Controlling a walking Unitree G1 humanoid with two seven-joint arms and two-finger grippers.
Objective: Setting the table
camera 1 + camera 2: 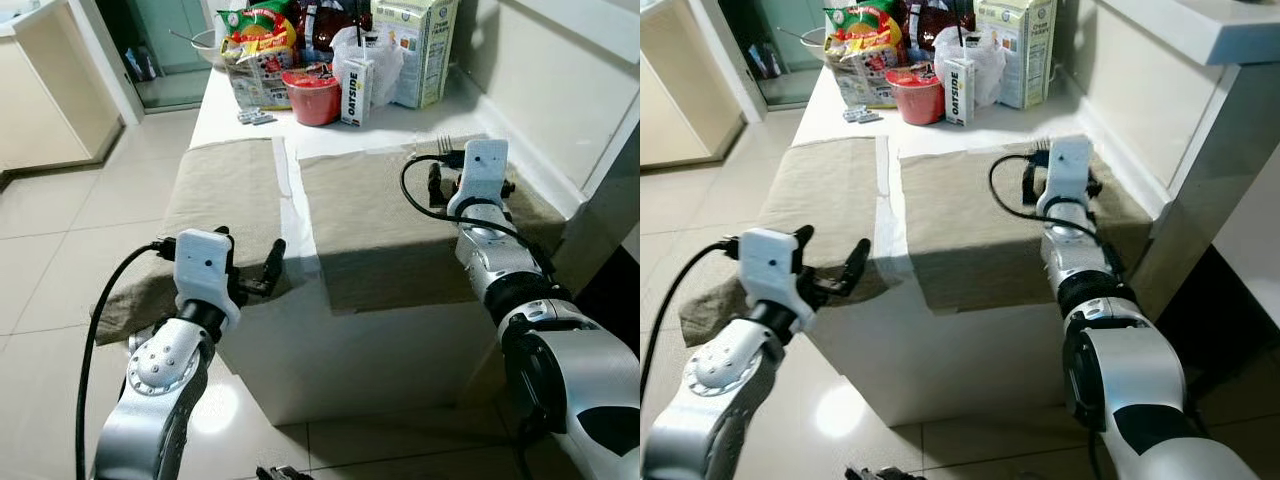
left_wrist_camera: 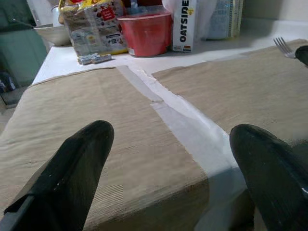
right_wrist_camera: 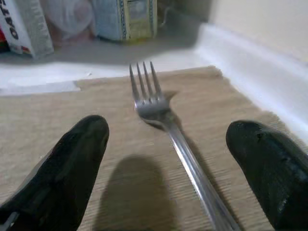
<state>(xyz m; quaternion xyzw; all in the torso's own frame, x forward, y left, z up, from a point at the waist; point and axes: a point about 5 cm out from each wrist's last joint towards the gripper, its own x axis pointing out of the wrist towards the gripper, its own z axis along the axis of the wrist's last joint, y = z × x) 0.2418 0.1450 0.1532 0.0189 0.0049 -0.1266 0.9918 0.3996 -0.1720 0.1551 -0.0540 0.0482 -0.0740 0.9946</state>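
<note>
- The fork (image 3: pixel 166 120) lies flat on the right-hand tan placemat (image 1: pixel 400 220), toward its far right corner near the wall, with the right tool (image 3: pixel 166 159) spread wide on either side of its handle and holding nothing.
- It looks like plain metal: stiff, light, smooth and so likely slippery, with no give at all. Lying this flat on cloth, it leaves little room for a finger to get beneath it (the soft mat may yield a bit under a downward press).
- The best hold, I judge, is across the narrow handle a little behind the neck, one finger on each long edge, away from the prongs.
- Its long axis runs from the tool toward the back of the worktop (image 1: pixel 240 100), prongs pointing away at the cartons (image 1: pixel 415 50) and the red cup (image 1: pixel 313 95); the handle slants slightly toward the wall as it nears the tool.
- The left tool (image 1: pixel 255 270) hovers at the near edge of the left placemat (image 1: pixel 220 190), fingers apart and empty.
</note>
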